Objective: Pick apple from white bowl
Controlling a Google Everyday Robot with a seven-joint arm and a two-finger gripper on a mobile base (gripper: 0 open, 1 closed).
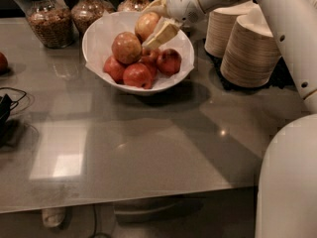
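Observation:
The white bowl (99, 36) with a paper liner stands at the back middle of the grey table. It holds several deep-red apples (137, 76) and a yellowish mottled apple (126, 47). My gripper (151, 24) reaches in from the upper right and is shut on the pale yellow-orange apple (146, 25). The apple sits between the two pale fingers (162, 33), raised above the other fruit at the bowl's back right.
Glass jars of nuts (45, 21) stand behind the bowl. Stacks of beige disposable bowls (250, 48) are at the right. A red apple (2, 62) and black cables (7, 108) lie at the left edge. My white base (290, 182) fills the lower right.

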